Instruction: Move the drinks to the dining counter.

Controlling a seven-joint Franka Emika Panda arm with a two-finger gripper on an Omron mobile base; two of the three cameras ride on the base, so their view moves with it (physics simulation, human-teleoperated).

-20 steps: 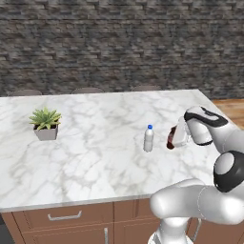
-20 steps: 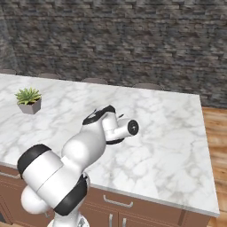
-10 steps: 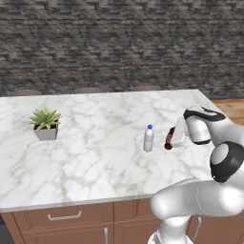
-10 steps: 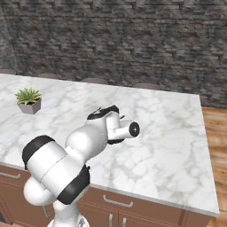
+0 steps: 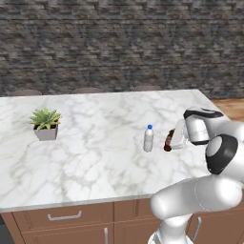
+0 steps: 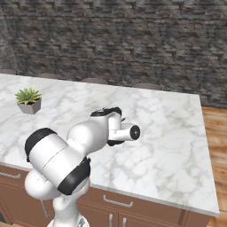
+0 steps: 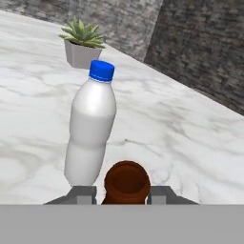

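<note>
Marble-topped dining counter (image 5: 86, 162) is filling the left base view, and the gripper (image 5: 172, 141) is sitting at about four o'clock on it, pinching the slim cola bottle (image 5: 168, 141) just above or on the stone; I cannot tell whether its base is touching. Compared with a second ago, the hand and bottle are sitting in nearly the same spot while the elbow behind is swinging up and left, which I judge means the cola is at its drop spot and only the release is left. At nine o'clock of the cola, just beside it but apart, the clear bottle with blue cap (image 5: 148, 138) is standing upright, already delivered. Far off at ten o'clock, the potted succulent (image 5: 45, 125) is sitting in its small grey pot.

From the right base view, the arm's white links are covering both bottles; the succulent is showing at ten o'clock, well apart from the arm.

Looking along the hand, the fingertips (image 7: 84, 194) are pressing on either side of the cola bottle's brown neck at six o'clock. At eleven o'clock of it the blue-capped bottle is standing, whitish throughout, though I cannot tell how full it is. At twelve o'clock the succulent's leaves are filling its pot.
</note>
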